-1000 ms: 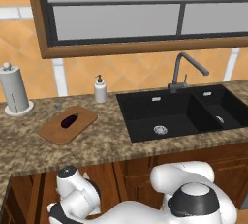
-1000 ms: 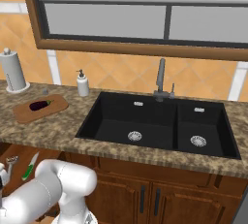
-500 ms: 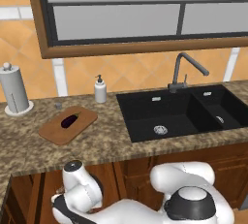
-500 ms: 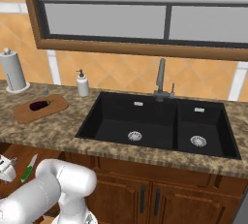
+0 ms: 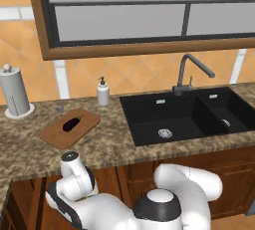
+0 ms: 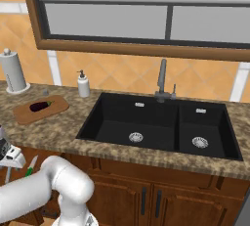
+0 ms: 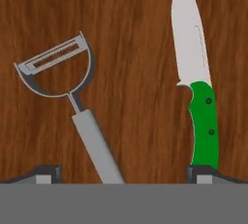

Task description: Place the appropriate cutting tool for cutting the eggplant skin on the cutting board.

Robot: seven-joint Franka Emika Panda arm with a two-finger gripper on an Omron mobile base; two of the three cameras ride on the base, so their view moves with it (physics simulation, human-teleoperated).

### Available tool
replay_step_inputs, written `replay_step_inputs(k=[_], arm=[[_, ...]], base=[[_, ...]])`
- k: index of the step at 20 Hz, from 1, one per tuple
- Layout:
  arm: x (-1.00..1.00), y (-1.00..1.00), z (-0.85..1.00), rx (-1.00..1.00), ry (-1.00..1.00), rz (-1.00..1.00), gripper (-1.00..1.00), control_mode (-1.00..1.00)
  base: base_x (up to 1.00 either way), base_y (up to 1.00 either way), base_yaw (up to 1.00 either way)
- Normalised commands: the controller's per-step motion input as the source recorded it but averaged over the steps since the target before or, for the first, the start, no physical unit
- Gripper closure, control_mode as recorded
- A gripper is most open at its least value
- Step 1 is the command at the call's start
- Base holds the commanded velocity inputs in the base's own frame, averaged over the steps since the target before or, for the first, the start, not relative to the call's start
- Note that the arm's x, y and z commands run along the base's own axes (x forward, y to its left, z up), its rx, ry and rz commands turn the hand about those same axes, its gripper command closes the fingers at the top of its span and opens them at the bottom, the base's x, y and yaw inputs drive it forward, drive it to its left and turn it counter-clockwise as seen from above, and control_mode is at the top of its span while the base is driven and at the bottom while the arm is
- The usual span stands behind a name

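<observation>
Peeler (image 7: 72, 97) beside knife (image 7: 196, 77) — gripper (image 7: 123, 172) open above; eggplant (image 5: 71, 123) on board (image 5: 52, 135)

No readable text, label, brand or number anywhere, not on any tool, bottle or surface.
</observation>
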Motion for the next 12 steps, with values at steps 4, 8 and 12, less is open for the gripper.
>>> replay_step_inputs(k=[4,8,12], arm=[[0.46,0.42,-0.36,-0.12,0.01,0.06,-1.00,-1.00],[0.17,0.46,-0.41,-0.07,0.04,0.06,-1.00,-1.00],[0.00,0.17,-0.38,-0.02,0.07,0.07,-1.00,-1.00]], base=[[0.00,0.00,0.00],[0.00,0.00,0.00],[0.00,0.00,0.00]])
